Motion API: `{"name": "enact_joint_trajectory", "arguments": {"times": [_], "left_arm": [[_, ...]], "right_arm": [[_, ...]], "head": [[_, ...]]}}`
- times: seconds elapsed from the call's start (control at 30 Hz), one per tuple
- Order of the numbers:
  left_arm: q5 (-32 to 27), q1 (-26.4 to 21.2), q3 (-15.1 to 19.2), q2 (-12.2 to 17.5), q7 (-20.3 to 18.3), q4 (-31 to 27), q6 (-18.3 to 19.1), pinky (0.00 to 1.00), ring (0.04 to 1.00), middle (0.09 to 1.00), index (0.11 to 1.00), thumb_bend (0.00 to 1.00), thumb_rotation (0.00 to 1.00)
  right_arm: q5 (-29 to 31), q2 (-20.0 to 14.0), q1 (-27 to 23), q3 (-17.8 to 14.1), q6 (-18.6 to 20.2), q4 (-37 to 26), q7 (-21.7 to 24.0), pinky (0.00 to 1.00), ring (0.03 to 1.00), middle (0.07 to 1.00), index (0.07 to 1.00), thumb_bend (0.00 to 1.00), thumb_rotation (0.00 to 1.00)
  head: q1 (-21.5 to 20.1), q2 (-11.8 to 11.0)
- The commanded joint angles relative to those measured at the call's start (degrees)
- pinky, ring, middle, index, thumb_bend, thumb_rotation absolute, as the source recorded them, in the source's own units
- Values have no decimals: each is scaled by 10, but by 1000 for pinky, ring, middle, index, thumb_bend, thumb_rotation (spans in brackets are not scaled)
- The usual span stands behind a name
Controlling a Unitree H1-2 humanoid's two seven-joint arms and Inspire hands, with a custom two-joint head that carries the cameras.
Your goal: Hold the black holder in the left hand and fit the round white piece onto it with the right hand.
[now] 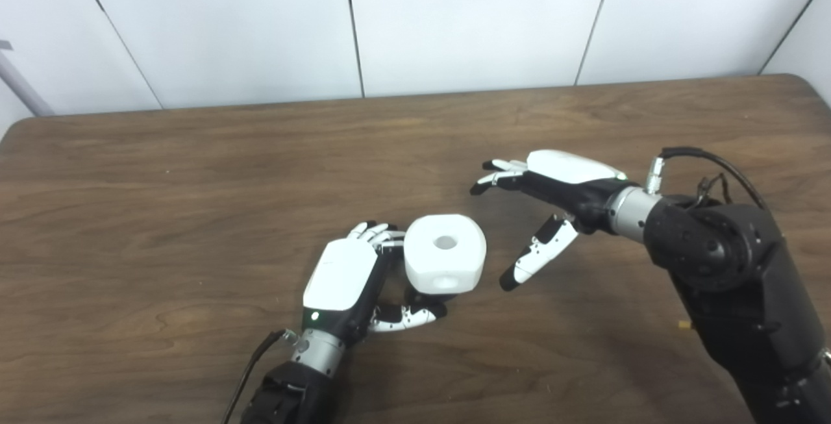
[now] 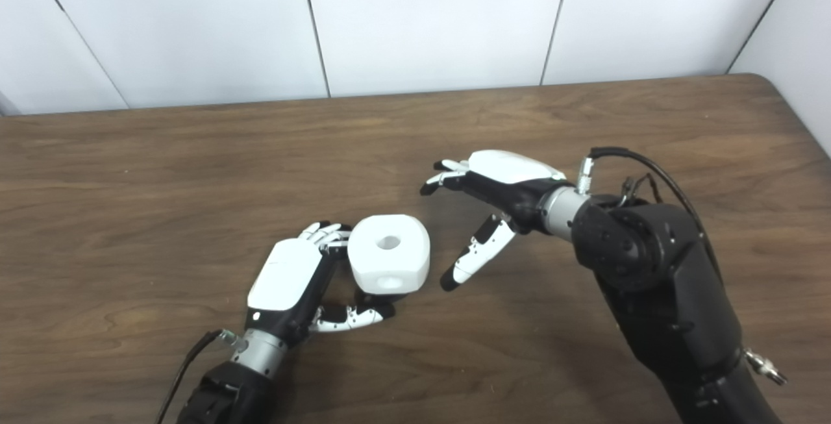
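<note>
Bench: brown wood-grain top, rounded far corners, set against a wall of white panels with dark seams.

Round white piece: a rounded white block with a hole in its top face and a shallow recess low on its near side. It sat at about 6 o'clock from the bench's middle, seated on top of the black holder.

Black holder: almost wholly hidden under the white piece; only a dark sliver showed below the piece's lower edge, between it and the thumb of the left robot hand. Its shape could not be made out.

Left robot hand: arm entered from the bottom edge, white back plate upward. It was clamped around the black holder, fingers curled at the 9 o'clock side of the white piece and thumb crossing beneath it at 6 o'clock.

Right robot hand: stood at 3 o'clock from the white piece, near it but not touching. It was spread and held nothing; fingers pointed toward 9 o'clock, thumb angled down toward 7 o'clock.

Cable: black, looped over the right wrist.
</note>
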Motion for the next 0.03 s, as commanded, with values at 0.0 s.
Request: {"name": "enact_joint_trajectory", "arguments": {"times": [0.0], "left_arm": [[6,-5,-3,2,-4,11,0,913,854,762,488,518,44]], "right_arm": [[0,0,-24,-10,3,-22,-3,1000,1000,1000,881,1000,446]], "head": [[1,1]]}}
